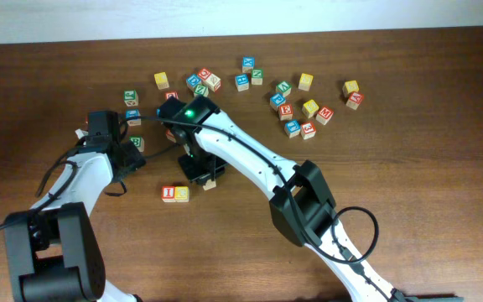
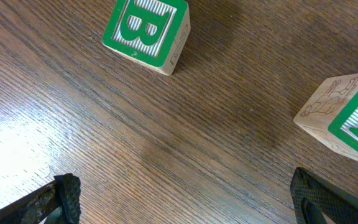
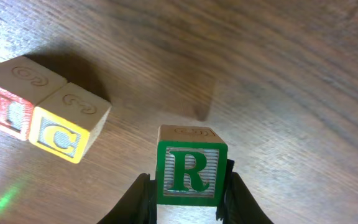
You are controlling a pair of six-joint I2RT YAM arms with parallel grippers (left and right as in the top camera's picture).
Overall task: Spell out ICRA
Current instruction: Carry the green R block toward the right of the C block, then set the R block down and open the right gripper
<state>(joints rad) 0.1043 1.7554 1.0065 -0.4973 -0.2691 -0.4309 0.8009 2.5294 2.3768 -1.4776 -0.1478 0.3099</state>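
The R block (image 3: 190,173) is clamped upright in the right arm's jaws, seemingly just off the worktop (image 3: 291,74). It is near the C block (image 3: 67,127), which touches the I block (image 3: 5,106). The third letter is in hand; next it needs lining up against C's free side and setting down square. The right arm (image 1: 250,155) reaches across the middle, wrist pointing down. The left arm's jaws stand wide apart, empty, by a B block (image 2: 146,31).
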